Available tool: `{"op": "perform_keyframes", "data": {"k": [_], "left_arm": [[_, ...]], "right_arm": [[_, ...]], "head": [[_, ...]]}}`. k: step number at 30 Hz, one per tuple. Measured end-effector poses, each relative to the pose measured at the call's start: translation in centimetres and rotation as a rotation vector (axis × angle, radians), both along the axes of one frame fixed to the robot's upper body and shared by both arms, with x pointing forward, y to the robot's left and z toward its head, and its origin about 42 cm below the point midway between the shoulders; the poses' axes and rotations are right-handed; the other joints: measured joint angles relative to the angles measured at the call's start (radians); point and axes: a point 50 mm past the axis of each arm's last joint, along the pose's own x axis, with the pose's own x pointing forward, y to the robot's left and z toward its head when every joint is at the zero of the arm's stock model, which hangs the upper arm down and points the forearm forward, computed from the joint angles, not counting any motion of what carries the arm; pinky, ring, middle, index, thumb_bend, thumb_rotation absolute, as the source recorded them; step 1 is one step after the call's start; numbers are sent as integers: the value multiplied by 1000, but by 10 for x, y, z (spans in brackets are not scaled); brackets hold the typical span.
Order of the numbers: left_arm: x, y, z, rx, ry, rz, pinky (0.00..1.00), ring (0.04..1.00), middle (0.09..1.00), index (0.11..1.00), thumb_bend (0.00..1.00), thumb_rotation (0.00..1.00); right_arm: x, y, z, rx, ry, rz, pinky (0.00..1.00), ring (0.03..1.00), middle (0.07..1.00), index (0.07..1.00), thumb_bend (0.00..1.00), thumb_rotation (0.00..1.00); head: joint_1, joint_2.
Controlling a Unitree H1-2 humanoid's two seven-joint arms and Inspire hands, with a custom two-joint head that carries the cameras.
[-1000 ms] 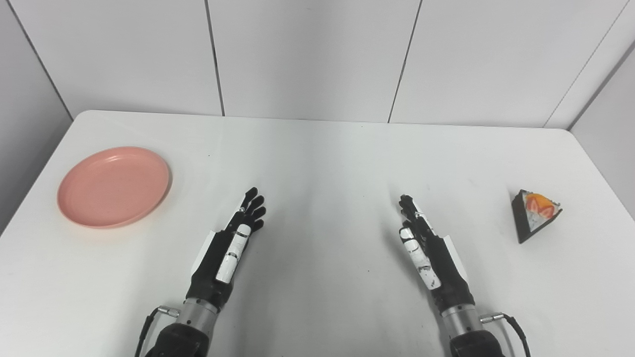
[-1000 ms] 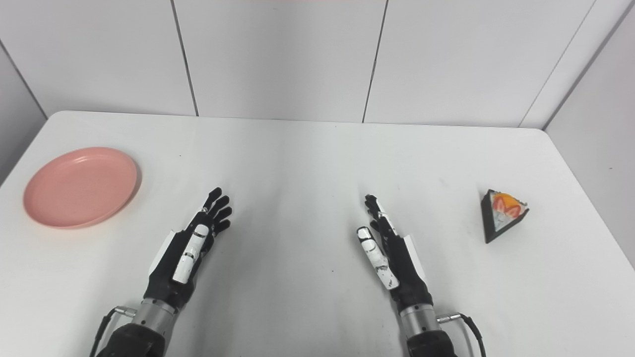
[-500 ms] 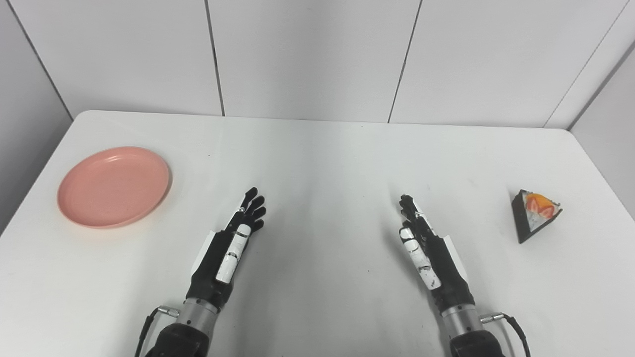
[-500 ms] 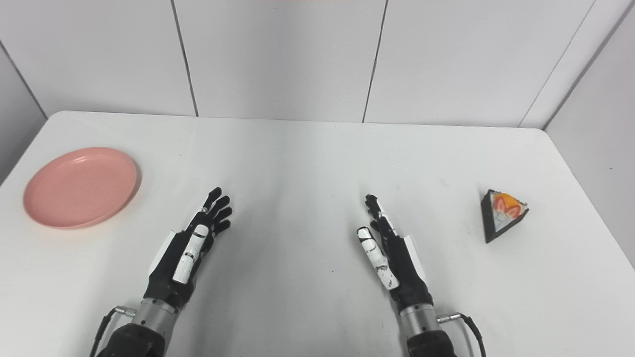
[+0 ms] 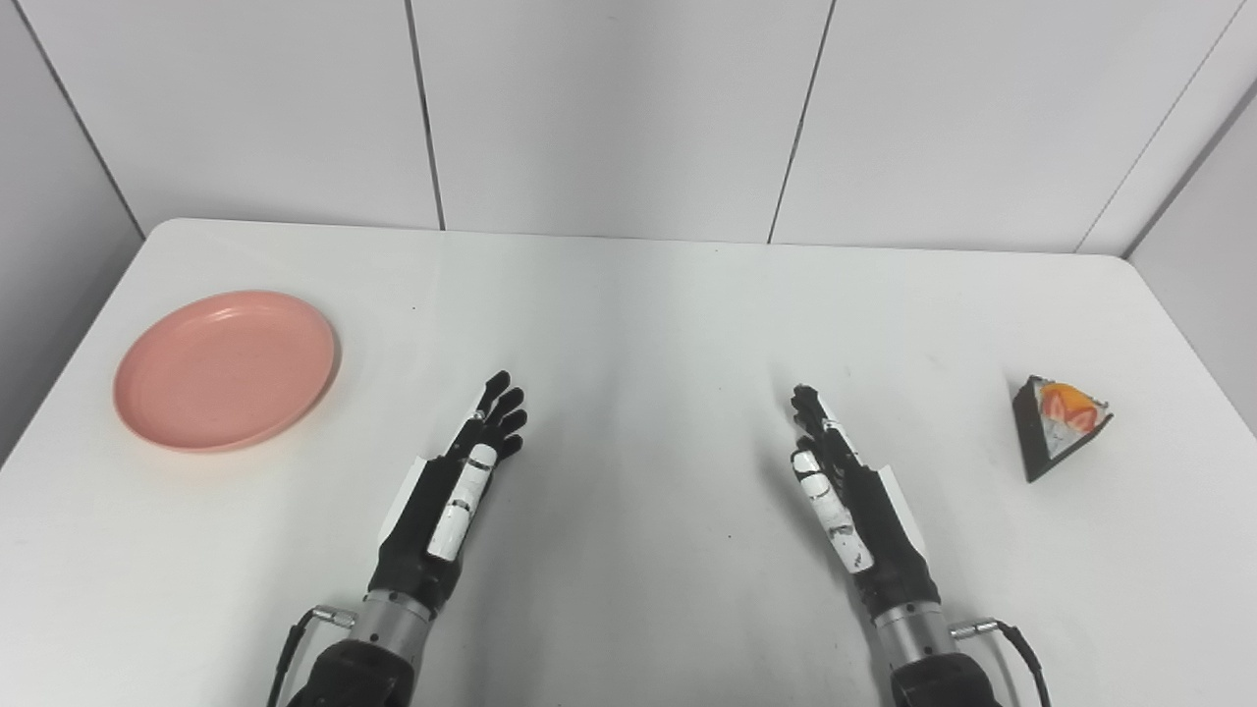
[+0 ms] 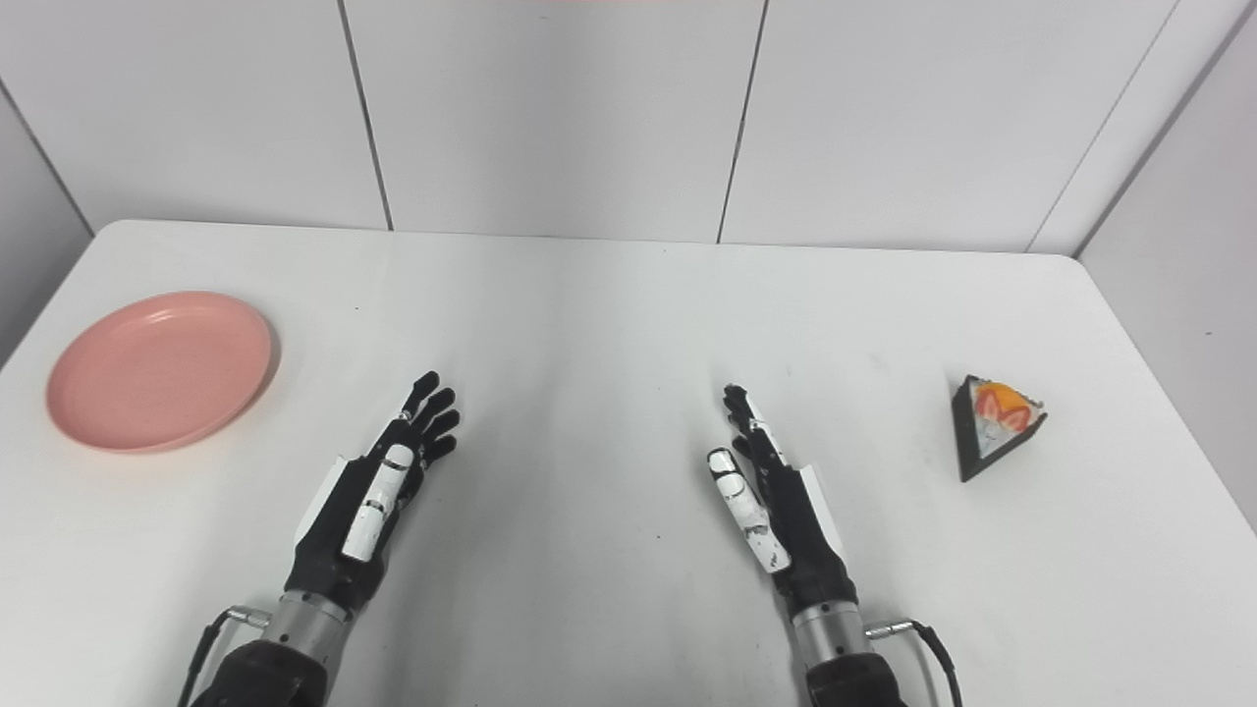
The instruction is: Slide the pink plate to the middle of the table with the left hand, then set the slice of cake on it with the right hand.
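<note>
A round pink plate (image 5: 226, 368) lies empty at the left side of the white table (image 5: 628, 314). A triangular slice of cake (image 5: 1060, 425) with a dark side and orange-red fruit on top stands near the right edge. My left hand (image 5: 454, 491) is open, fingers stretched forward, low over the table, well to the right of the plate and nearer to me. My right hand (image 5: 849, 496) is open too, fingers stretched forward, well left of the cake. Neither hand touches anything.
White wall panels (image 5: 609, 108) rise behind the table's far edge. The table's rounded corners show at the far left and far right. Bare tabletop lies between the two hands.
</note>
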Motion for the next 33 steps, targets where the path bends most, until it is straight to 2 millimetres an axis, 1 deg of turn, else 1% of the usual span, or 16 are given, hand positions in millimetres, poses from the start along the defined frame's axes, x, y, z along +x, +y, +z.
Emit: {"op": "perform_keyframes", "data": {"k": [2, 4, 6, 8, 9, 10, 11, 16, 17, 19, 22, 24, 29, 33], "left_arm": [[0, -1, -1, -2, 4, 3, 947, 960, 965, 951, 384, 1000], [1, -4, -2, -5, 6, 8, 946, 962, 967, 950, 374, 1000], [2, -8, -3, -13, 9, 16, 934, 960, 968, 946, 364, 1000], [3, -13, -4, -5, 6, 29, 914, 956, 965, 942, 361, 1000], [4, -15, -5, 6, 4, 33, 905, 953, 963, 939, 365, 1000], [4, -17, -5, 17, 1, 38, 905, 952, 961, 938, 380, 1000], [4, -18, -5, 24, -4, 44, 905, 952, 961, 938, 383, 1000], [7, -30, -6, 30, -4, 72, 924, 960, 971, 950, 414, 1000], [8, -31, -6, 33, -3, 71, 917, 958, 970, 949, 411, 1000], [10, -33, -6, 49, -7, 67, 907, 956, 968, 948, 408, 1000], [13, -38, -7, 59, -8, 64, 905, 955, 966, 947, 416, 1000], [15, -43, -7, 61, -9, 61, 909, 955, 967, 951, 424, 1000], [19, -51, -6, 55, -10, 49, 926, 962, 969, 957, 434, 1000], [20, -56, -7, 54, -13, 35, 921, 961, 969, 956, 449, 1000]], "right_arm": [[1, -2, -1, -6, 0, 0, 918, 947, 951, 944, 358, 1000], [2, -5, -1, -9, -6, 2, 922, 949, 953, 947, 361, 1000], [4, -9, -3, -5, -5, 11, 925, 951, 956, 953, 370, 1000], [8, -12, -4, -11, -15, 27, 931, 954, 958, 958, 366, 1000], [9, -13, -4, -15, -20, 32, 935, 955, 959, 961, 358, 1000], [11, -15, -4, -17, -20, 34, 943, 958, 963, 965, 351, 1000], [12, -16, -4, -18, -20, 37, 944, 958, 963, 966, 351, 1000], [18, -27, -6, -5, -9, 35, 978, 974, 977, 981, 368, 1000], [20, -28, -6, -5, -8, 34, 989, 979, 980, 987, 358, 1000], [21, -30, -6, -4, -7, 32, 998, 991, 991, 995, 342, 1000], [21, -30, -6, -3, -5, 38, 1000, 1000, 1000, 1000, 313, 1000], [21, -30, -6, -4, -5, 39, 1000, 1000, 1000, 1000, 312, 1000], [21, -30, -5, 2, -2, 46, 1000, 1000, 1000, 1000, 263, 1000], [22, -30, -5, 4, -2, 48, 1000, 1000, 1000, 1000, 284, 1000]], "head": [[6, -3], [86, -44], [86, -45], [176, -97], [177, -97], [227, -126], [227, -126], [321, -181], [321, -181], [361, -203], [373, -210], [376, -210], [379, -204], [381, -197]]}}
